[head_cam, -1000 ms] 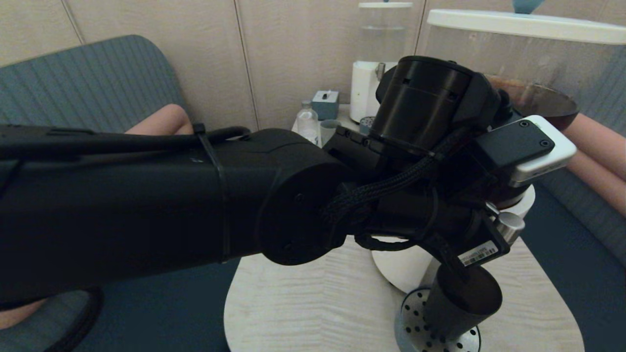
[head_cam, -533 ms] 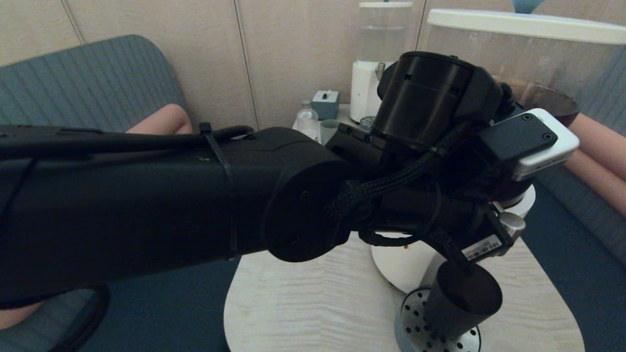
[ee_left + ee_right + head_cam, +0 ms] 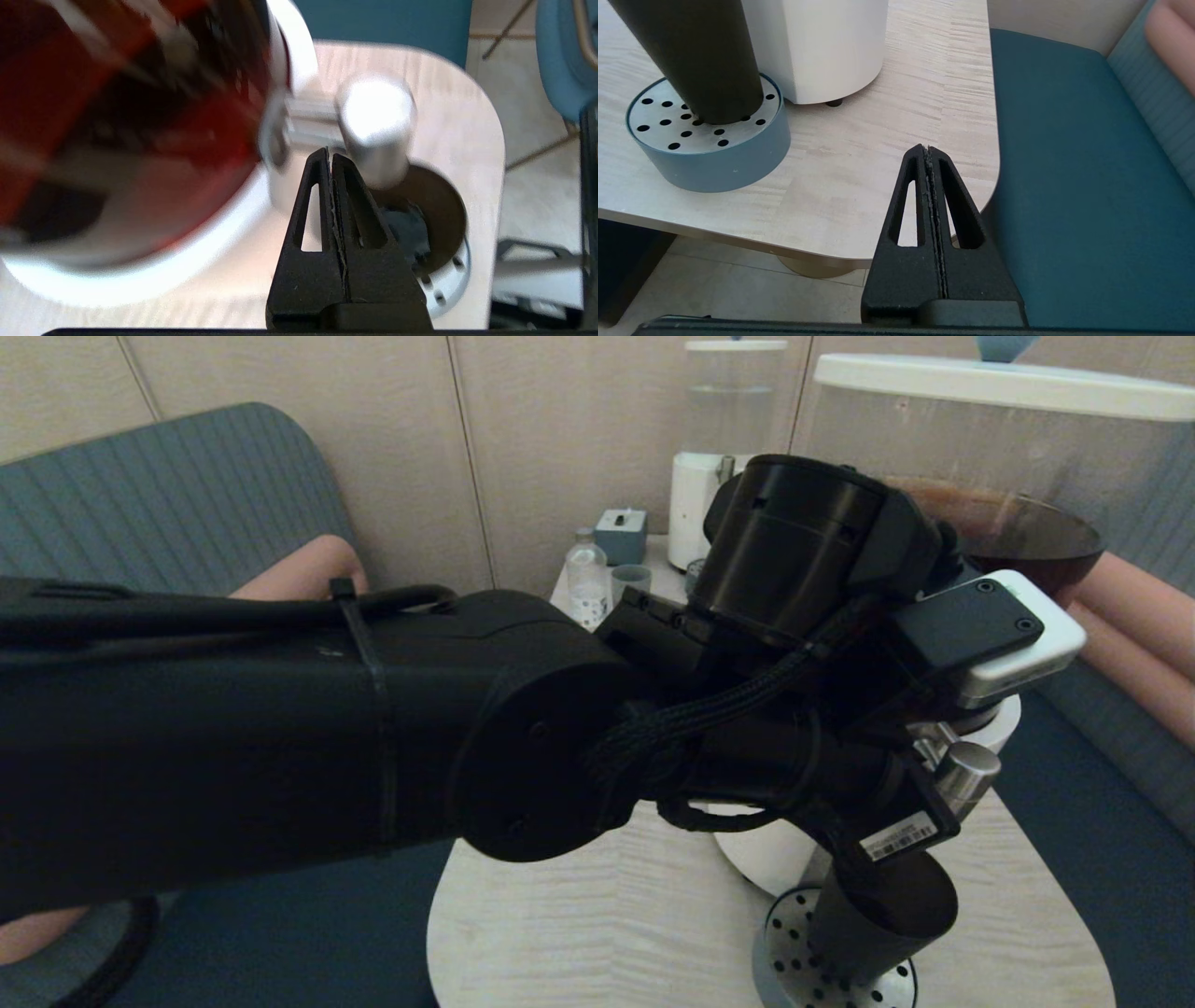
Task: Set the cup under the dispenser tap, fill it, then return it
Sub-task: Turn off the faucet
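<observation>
The matte black cup (image 3: 882, 919) stands upright on the round perforated drip tray (image 3: 782, 963), right under the brushed-steel dispenser tap (image 3: 968, 773) of the big dispenser (image 3: 990, 457). My left arm reaches across the head view, its wrist beside the tap. In the left wrist view my left gripper (image 3: 328, 152) is shut and empty, its tip just short of the tap (image 3: 376, 126), with the cup's open mouth (image 3: 434, 205) below. My right gripper (image 3: 927, 149) is shut and empty, low by the table's right front edge, apart from the cup (image 3: 691, 56).
A small dispenser (image 3: 724, 439), a clear bottle (image 3: 586, 577), a grey-blue cup (image 3: 631, 581) and a small blue box (image 3: 621, 534) stand at the back of the wooden table (image 3: 579, 933). Teal seating (image 3: 1078, 186) borders the table on the right.
My left wrist rose slightly beside the tap, then dropped and drew back a little to the left. The cup stayed on the drip tray.
</observation>
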Robot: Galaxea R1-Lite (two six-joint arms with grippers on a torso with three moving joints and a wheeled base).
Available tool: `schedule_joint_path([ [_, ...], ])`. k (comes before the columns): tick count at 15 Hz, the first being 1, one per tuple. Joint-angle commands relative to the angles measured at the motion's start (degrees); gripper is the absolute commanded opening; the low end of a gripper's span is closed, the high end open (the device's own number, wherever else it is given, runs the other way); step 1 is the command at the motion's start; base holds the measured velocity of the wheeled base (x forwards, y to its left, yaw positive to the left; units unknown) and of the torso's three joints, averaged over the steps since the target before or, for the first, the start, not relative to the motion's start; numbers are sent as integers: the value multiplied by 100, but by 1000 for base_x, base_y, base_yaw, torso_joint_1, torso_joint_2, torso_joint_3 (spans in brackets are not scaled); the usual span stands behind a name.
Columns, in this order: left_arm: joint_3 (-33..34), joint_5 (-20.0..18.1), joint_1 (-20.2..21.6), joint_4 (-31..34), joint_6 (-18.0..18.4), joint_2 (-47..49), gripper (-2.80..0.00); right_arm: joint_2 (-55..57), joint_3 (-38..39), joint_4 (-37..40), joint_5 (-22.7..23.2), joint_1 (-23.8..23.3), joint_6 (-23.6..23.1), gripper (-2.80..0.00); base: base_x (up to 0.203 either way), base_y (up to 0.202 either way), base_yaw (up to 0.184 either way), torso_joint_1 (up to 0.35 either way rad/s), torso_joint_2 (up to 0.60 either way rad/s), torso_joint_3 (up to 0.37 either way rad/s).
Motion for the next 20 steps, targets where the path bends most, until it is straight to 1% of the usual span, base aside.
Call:
schedule_joint_path([
  [1,310,18,12,20,-30,-298,-280,-2,0,0,2,1,-4,-280,0,0,0,0,0,0],
  [3,755,107,51,-4,-248,-687,-280,-4,0,0,2,1,-4,-280,0,0,0,0,0,0],
  [4,979,146,76,-26,-432,-910,-280,-2,0,0,2,1,-4,-280,0,0,0,0,0,0],
  [5,1161,156,105,-39,-717,-1140,-280,-2,-3,0,2,1,-4,-280,0,0,0,0,0,0],
  [7,1574,80,164,-75,-1535,-1700,-280,-11,0,0,2,1,-4,-280,0,0,0,0,0,0],
  [8,1792,-46,213,-111,-1963,-1971,-280,-2,0,0,2,1,-4,-280,0,0,0,0,0,0],
  [9,2015,-248,296,-186,-2434,-2257,-280,-9,0,0,2,1,-4,-280,0,0,0,0,0,0],
  [11,2558,-774,583,-625,-3174,-2807,-280,-2,0,0,2,1,-4,-280,0,0,0,0,0,0],
  [12,2928,-1020,757,-904,-3435,-3007,-280,-11,0,0,2,1,-4,-280,0,0,0,0,0,0],
  [13,3335,-1198,933,-1128,-3565,-3184,-280,-2,0,0,2,1,-4,-280,0,0,0,0,0,0],
  [14,3784,-1291,1079,-1364,-3614,-3330,-280,-2,0,0,2,1,-4,-280,0,0,0,0,0,0],
  [15,4290,-1345,1198,-1766,-3634,-3455,-280,-2,0,0,2,1,-4,-280,0,0,0,0,0,0],
  [17,5298,-1412,1469,-2963,-3521,-3596,-280,-2,0,0,2,1,-4,-280,0,0,0,0,0,0],
  [18,5752,-1495,1656,-3696,-3355,-3608,-280,-3,0,0,2,1,-4,-280,0,0,0,0,0,0],
  [20,6399,-1681,1815,-4839,-3123,-3526,-280,-2,0,0,2,1,-4,-280,0,0,0,0,0,0],
])
